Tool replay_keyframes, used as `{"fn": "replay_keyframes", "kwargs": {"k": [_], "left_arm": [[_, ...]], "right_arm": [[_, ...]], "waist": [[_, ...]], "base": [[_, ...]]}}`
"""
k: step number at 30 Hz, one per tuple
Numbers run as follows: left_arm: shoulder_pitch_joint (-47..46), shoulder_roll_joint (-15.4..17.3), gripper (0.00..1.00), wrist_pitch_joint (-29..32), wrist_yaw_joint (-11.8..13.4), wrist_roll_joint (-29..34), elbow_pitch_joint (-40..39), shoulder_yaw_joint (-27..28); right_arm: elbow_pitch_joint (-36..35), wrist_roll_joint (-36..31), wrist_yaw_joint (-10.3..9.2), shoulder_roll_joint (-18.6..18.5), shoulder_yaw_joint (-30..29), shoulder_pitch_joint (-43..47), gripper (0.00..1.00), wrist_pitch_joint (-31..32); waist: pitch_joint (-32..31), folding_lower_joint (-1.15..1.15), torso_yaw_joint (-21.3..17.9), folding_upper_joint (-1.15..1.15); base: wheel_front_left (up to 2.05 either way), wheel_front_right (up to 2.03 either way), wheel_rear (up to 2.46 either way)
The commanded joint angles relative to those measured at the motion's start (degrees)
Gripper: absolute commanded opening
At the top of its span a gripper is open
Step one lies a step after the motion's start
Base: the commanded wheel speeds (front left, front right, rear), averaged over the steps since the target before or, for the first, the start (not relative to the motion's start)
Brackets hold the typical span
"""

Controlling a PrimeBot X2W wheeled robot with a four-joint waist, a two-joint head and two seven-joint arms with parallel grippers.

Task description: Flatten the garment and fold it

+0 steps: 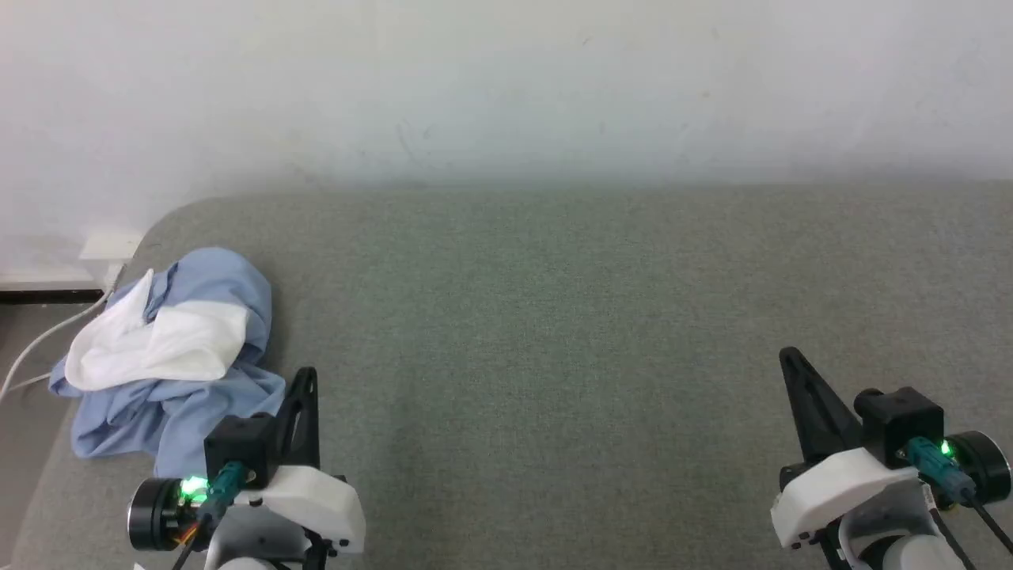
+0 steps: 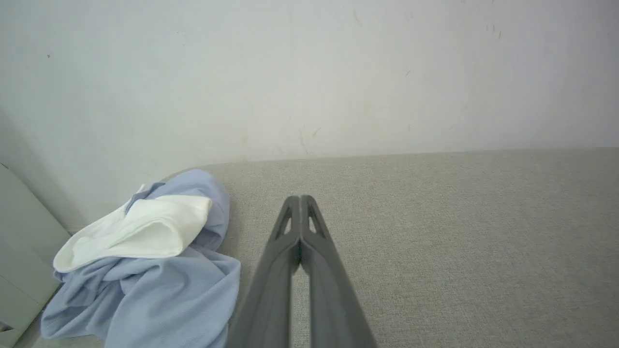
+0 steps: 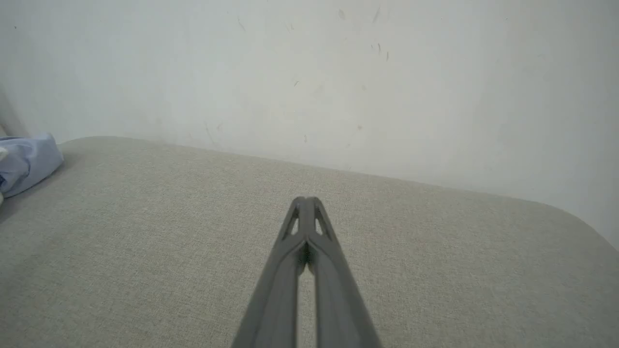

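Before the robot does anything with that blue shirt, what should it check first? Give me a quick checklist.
1. Is the garment flat: not ok; it lies crumpled at the left end of the grey surface.
2. Is the left pincer open for grasping: not ok; shut, empty, beside the garment.
3. Is the right pincer open: not ok; shut, empty, far from it.
4. Room to spread: ok; broad surface lies right of the garment.
5. Sleeves and hem located: cannot tell; folds hide them.

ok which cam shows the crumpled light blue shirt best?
Left wrist view: the crumpled light blue knit shirt is largest there, folds and white part clear. Head view shows it smaller, with the left gripper overlapping its lower corner. Right wrist view catches a sliver at its left edge.
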Motion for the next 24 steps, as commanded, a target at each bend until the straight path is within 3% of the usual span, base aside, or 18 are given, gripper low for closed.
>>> {"fn": "replay_keyframes", "kwargs": {"k": [1,14,15,24], "left_arm": [[-0.7,-0.2,0.0,0.0,-0.4,0.4,-0.3,0.2],[-0.7,-0.2,0.0,0.0,-0.4,0.4,-0.3,0.2],[0.0,0.0,1.0,0.0,0.0,0.0,0.0,0.0],[-0.2,0.0,1.0,-0.9,-0.1,-0.8,0.3,-0.6]], "right_arm": [[0.1,-0.4,-0.12,0.2,0.0,-0.8,0.0,0.0],[0.1,-0.4,-0.12,0.2,0.0,-0.8,0.0,0.0],[0.0,0.0,0.0,0.0,0.0,0.0,1.0,0.0],[0.0,0.7,-0.01,0.0,-0.4,0.3,1.0,-0.9]], "waist": [[0.0,0.0,0.0,0.0],[0.0,0.0,0.0,0.0],[0.0,0.0,0.0,0.0],[0.0,0.0,0.0,0.0]], "base": [[0.0,0.0,0.0],[0.0,0.0,0.0],[0.0,0.0,0.0],[0.0,0.0,0.0]]}}
